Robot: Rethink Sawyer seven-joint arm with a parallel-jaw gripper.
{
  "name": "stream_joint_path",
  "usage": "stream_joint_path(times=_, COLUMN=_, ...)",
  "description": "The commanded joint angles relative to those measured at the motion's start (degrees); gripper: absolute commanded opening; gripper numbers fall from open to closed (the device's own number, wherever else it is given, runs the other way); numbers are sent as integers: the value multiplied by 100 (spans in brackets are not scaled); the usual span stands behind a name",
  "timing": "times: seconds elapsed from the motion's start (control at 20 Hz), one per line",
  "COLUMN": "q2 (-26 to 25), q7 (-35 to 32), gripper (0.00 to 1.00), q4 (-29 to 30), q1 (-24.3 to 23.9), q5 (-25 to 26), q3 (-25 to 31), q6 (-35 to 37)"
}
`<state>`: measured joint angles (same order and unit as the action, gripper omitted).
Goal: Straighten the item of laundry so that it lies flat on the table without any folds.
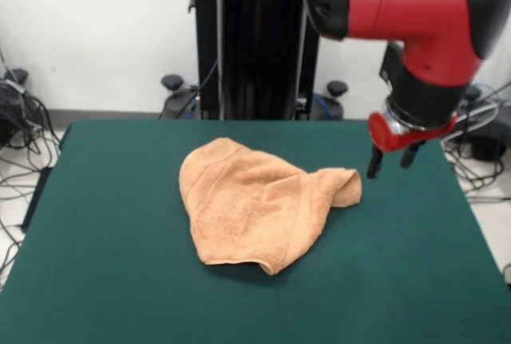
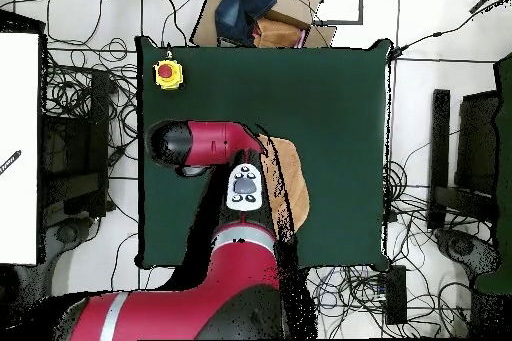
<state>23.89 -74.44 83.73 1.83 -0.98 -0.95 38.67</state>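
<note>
Green table holds towel beside pincer.

I see the peach-orange towel rumpled near the middle of the green desk, its three-o'clock corner folded over.

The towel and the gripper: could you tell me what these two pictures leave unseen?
- Overhead view: the arm covers most of the towel and all of the gripper.
- Front view: the towel's folded-under layers are hidden by its own top layer.
- Front view: the gripper hangs open beside the towel; its height above the table is unclear.
</note>
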Motion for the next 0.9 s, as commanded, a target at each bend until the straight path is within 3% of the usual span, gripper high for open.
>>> stream_joint_path(times=0.05, q2=314, q7=-1006, gripper=100, q4=1037, q1=-292, q5=307, q3=-290, q6=-321)
stream_joint_path(times=0.5, q2=344, q7=-892, gripper=100, q4=1077, q1=-409, q5=379, q3=-301, q6=-253)
stream_joint_path(times=0.9, q2=204, q7=-1004, gripper=100, q4=1175, q1=-376, q5=359, q3=-278, q6=-613)
